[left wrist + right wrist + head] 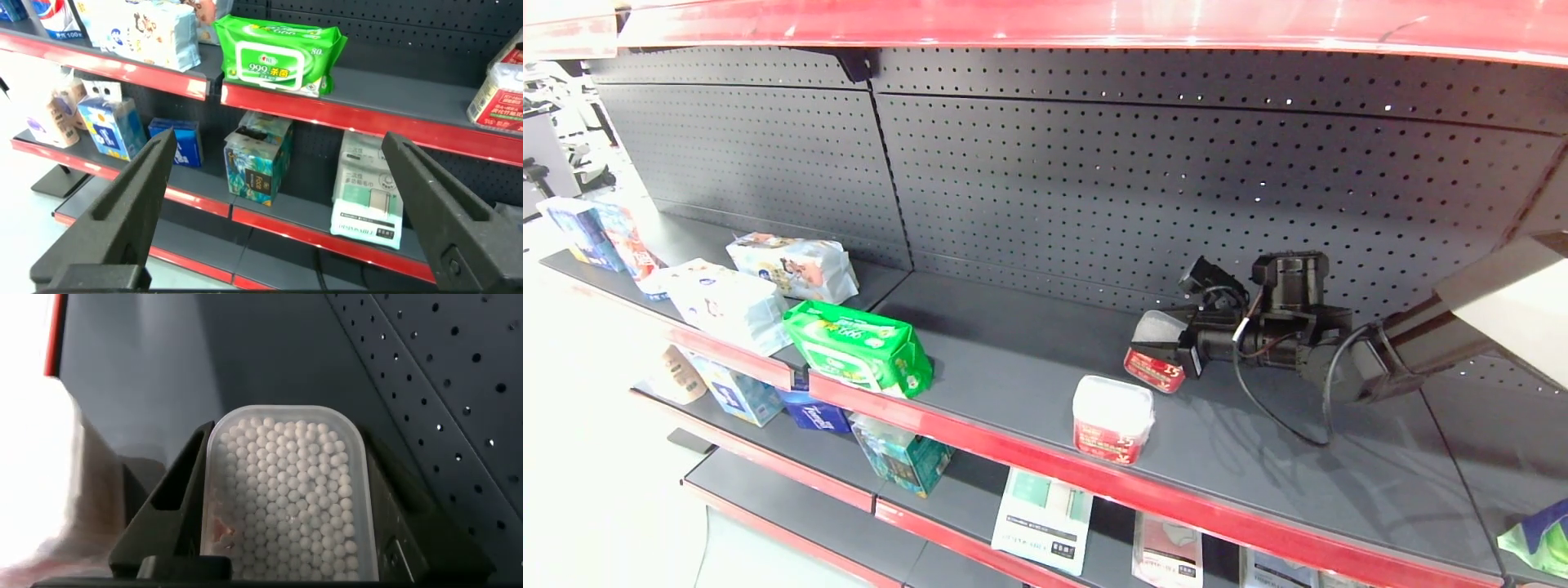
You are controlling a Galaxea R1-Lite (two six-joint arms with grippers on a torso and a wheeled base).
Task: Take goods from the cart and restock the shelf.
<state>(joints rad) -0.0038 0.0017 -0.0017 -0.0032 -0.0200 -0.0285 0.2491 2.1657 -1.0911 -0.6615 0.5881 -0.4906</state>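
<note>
My right gripper (1170,341) comes in from the right over the dark shelf board (1029,367) and is shut on a clear tub of white beads (1153,367) with a red label. The tub is tilted a little, low over the board near the pegboard back. In the right wrist view the tub (286,474) sits between both fingers (176,502). A second, matching tub (1112,418) stands upright at the red front edge, just in front of the held one. My left gripper (278,237) is open and empty, facing the shelf front below a green wipes pack (278,55).
The green wipes pack (858,347) and white tissue packs (731,302) fill the board's left part. Bare board lies between the green pack and the tubs, and to the right. Boxes and packets (260,159) stand on the lower shelves. A green-blue pack (1539,539) is at the lower right.
</note>
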